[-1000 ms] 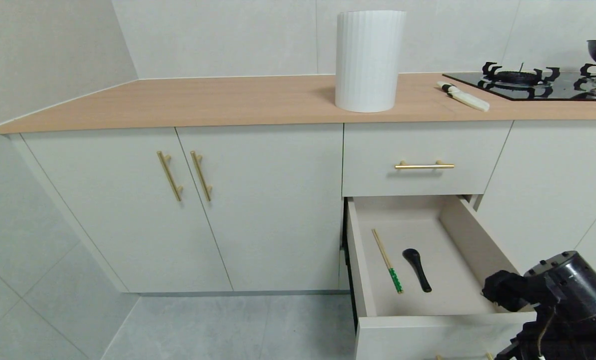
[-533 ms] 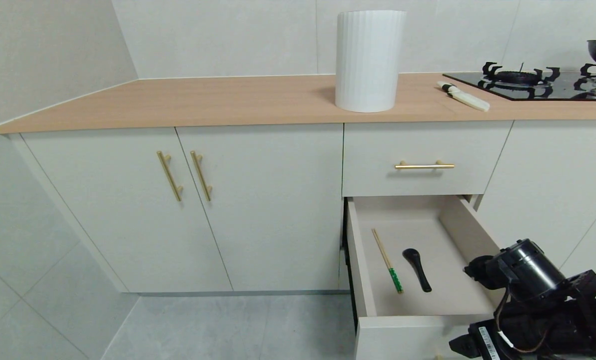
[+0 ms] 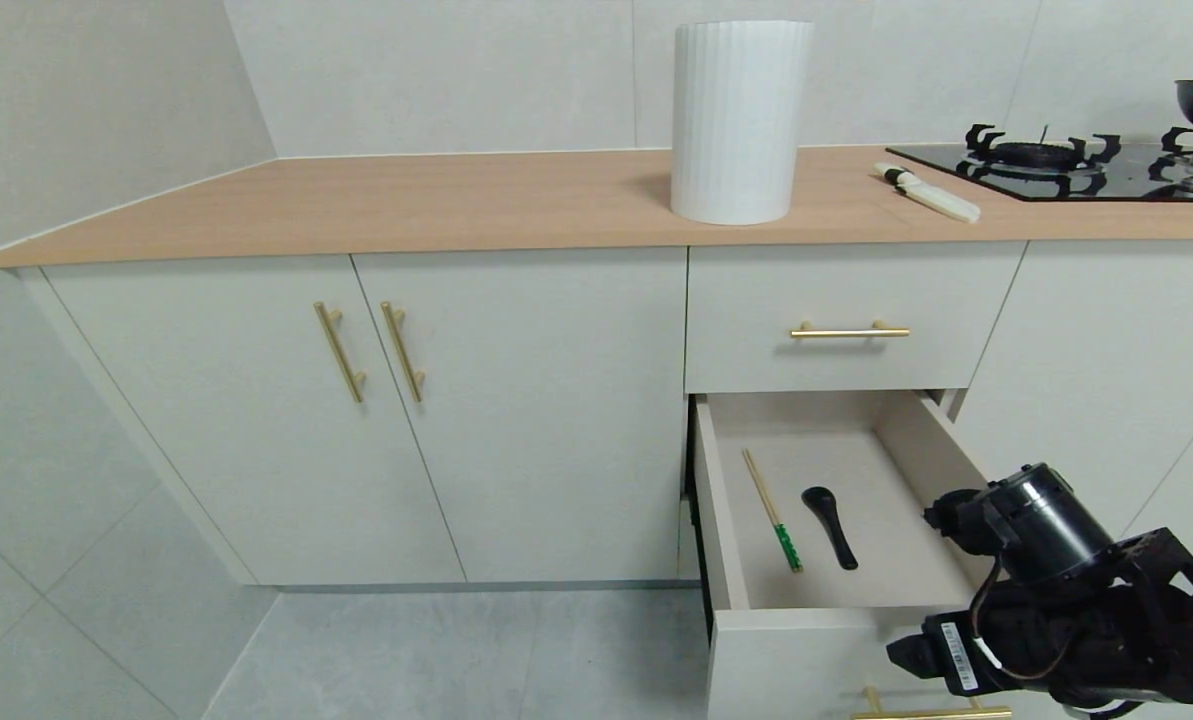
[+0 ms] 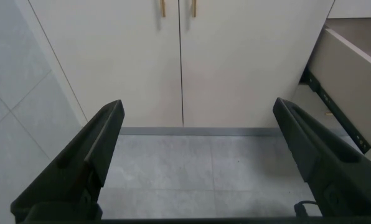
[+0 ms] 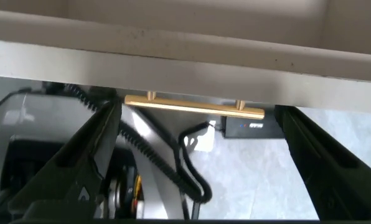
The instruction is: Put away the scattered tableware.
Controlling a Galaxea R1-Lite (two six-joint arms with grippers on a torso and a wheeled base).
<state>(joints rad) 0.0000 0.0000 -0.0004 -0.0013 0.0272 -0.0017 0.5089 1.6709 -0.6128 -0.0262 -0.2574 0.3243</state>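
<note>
Wood-grained and pale, the table [image 3: 406, 200] is carrying a white ribbed cylinder [image 3: 739, 120] and, further right, a knife [image 3: 926, 192] lying just beside the stove [image 3: 1056, 165]. The left tool [image 4: 198, 109] is hanging low before the cupboard doors [image 4: 235, 56], its fingers spread wide and holding nothing. Right of those doors the drawer [image 3: 721, 520] is standing pulled out, with the chopsticks [image 3: 773, 512] and the spoon [image 3: 830, 527] lying side by side on its floor, near each other but apart. The task is looking well along: those two pieces are sitting where they belong, while the knife is waiting on the table, if it counts as tableware, and the drawer is not yet shut. The right tool [image 5: 198, 112] is sitting low at the drawer's front, gaping wide, with the brass handle [image 5: 173, 102] lying across the gap between its fingers. It is gripping nothing, and whether a finger is touching the handle I cannot tell. Its place is suggesting that the drawer is the step in hand.
</note>
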